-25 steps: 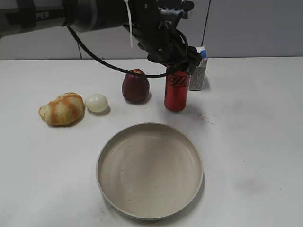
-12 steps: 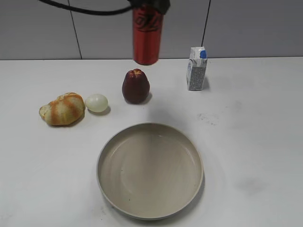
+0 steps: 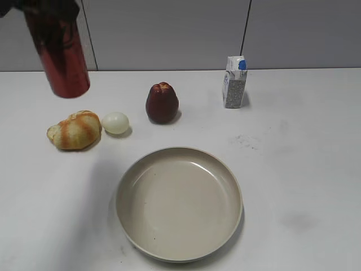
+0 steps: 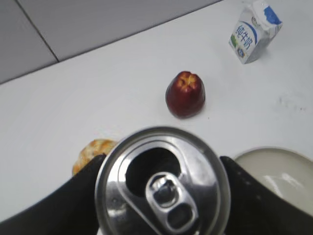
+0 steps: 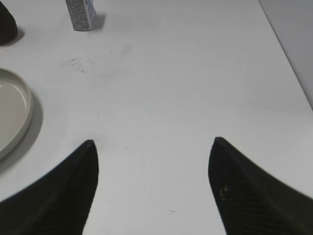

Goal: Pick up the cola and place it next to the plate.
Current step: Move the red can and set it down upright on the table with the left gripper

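Note:
The red cola (image 3: 61,59) hangs in the air at the upper left of the exterior view, above the bread roll. My left gripper (image 4: 163,188) is shut on it; the left wrist view shows its silver pull-tab top (image 4: 163,183) between the black fingers. The beige plate (image 3: 179,203) lies on the table at front centre, right of and below the can; its rim also shows in the left wrist view (image 4: 274,156) and the right wrist view (image 5: 24,115). My right gripper (image 5: 152,147) is open and empty over bare table right of the plate.
A bread roll (image 3: 74,130), a pale egg (image 3: 115,122) and a dark red fruit (image 3: 162,103) sit in a row behind the plate. A small white-and-blue carton (image 3: 234,82) stands at the back right. A grey wall runs behind the table.
The cola was lifted off the table beside the carton and carried left, from above the red fruit to above the bread roll. The other objects have not moved.

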Tool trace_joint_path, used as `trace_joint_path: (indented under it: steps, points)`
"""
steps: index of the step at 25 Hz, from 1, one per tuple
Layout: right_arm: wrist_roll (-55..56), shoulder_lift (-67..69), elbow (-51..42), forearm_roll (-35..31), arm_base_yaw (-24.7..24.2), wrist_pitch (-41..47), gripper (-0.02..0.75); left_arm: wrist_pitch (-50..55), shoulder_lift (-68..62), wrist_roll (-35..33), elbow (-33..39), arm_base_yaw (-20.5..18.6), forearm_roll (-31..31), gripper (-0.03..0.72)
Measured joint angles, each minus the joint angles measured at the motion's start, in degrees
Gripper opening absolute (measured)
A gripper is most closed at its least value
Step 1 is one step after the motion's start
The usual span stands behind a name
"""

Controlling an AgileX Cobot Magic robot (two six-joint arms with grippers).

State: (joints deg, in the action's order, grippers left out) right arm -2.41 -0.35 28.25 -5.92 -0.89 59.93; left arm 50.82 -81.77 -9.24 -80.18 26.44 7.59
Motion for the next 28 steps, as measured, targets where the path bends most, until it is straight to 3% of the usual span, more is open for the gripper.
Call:
trace_joint_path:
  steps: [7,12,17,28]
  points:
    - [0.0,0.0,0.0,0.0,0.0,0.0,0.533,-22.3,11.9,0.0,30.5,-0.2,7.6,0.498]
    - [0.0,0.0,0.0,0.0,0.0,0.0,0.533,-32.5,12.2,0.0,41.7,0.7,8.5,0.498]
    - [0.0,0.0,0.0,0.0,0.0,0.0,0.533,-38.9,12.1,0.0,45.9,3.1,8.2,0.498]
    - [0.0,0.0,0.0,0.0,0.0,0.0,0.533,-43.8,3.7,0.0,46.3,3.4,8.1,0.498]
